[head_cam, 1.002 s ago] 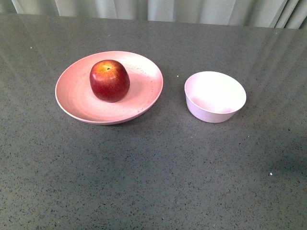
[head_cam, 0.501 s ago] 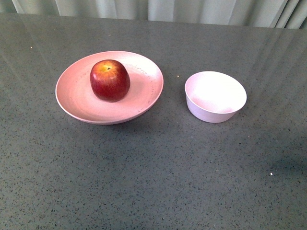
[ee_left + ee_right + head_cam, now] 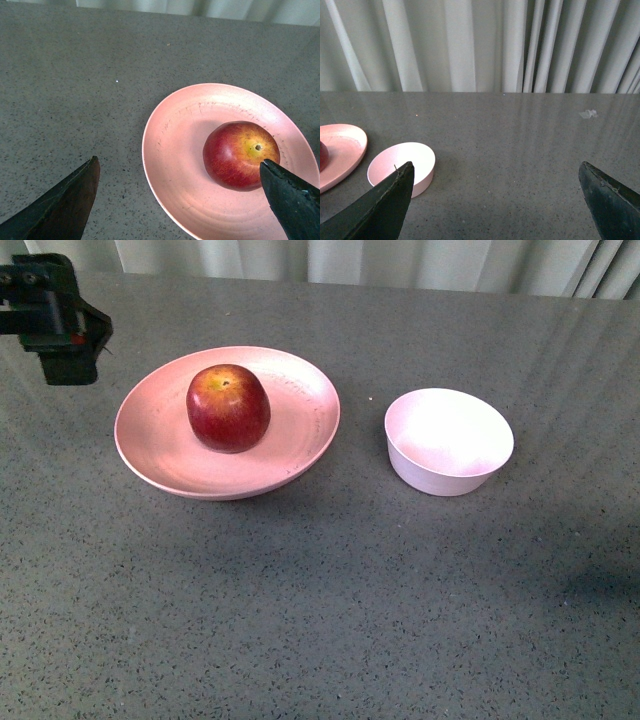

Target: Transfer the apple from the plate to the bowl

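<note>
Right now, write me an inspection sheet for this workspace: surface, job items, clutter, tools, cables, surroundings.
Surface: dark grey speckled table, flat, no spills seen.
Job items: apple sits on the pink plate, stem dimple up. The pale bowl stands apart from the plate, on the robot's right of it, with nothing in it.
Clutter: one small pale scrap far out on the table in the right wrist view; otherwise nothing seen.
Tools: left tool open, holding nothing, near the plate and not touching the apple. Right tool open, holding nothing, out of the front view.
Cables: nothing seen.
Surroundings: pale pleated curtain behind the table.
</note>
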{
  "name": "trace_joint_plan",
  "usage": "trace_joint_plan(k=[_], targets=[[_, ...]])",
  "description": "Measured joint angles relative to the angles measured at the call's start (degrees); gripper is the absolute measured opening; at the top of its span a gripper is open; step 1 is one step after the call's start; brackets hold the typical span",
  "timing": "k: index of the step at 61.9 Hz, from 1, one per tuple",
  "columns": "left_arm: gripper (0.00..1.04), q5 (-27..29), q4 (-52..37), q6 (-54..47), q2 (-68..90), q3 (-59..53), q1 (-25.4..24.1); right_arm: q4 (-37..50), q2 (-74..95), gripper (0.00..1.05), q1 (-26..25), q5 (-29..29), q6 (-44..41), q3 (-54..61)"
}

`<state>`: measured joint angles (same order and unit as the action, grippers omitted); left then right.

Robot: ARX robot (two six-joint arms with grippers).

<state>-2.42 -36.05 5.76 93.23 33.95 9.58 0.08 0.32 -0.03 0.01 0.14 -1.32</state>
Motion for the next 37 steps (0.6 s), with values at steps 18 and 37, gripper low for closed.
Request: trace_joint_plan(k=[18,37], targets=[[0.96,0.39,0.04,-0.39,7.48,7.08,2.40,0.00,0.00,0.96,-0.02,0.00,0.00,0.00],[0.96,-1.01,0.70,-1.42,12.41,11.30,5.01,0.00,0.00,0.96,-0.02,0.00,0.00,0.00]])
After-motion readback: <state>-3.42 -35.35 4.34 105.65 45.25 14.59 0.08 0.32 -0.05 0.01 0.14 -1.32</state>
